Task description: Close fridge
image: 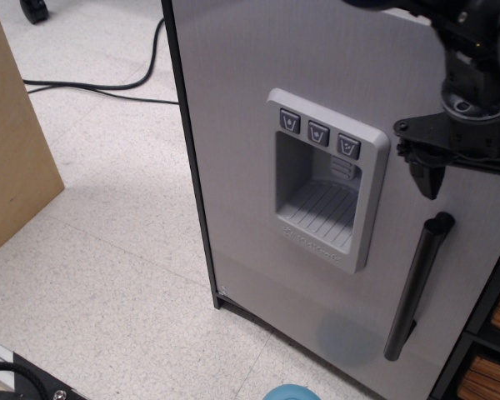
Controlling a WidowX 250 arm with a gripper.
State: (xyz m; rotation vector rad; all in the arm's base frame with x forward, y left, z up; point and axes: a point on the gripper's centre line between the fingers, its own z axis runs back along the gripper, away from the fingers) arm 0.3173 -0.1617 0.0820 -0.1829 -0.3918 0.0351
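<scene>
At the left edge of the frame stands a tan wooden panel [12, 142], with a black cable [108, 86] lying across the speckled floor in the upper left. The fridge [258, 100] fills the centre and right: its light-grey door faces me almost flat, the recessed dispenser panel [327, 190] mid-frame and the black bar handle [418, 285] at lower right. I judge the door nearly shut but not seated, since dark shelving shows past its right edge. My claw [471, 179] hangs at the right edge, just above the handle and close to the door face. One finger [427, 173] points down; the other is cut off by the frame, so I cannot tell how wide I am spread. A last push remains.
</scene>
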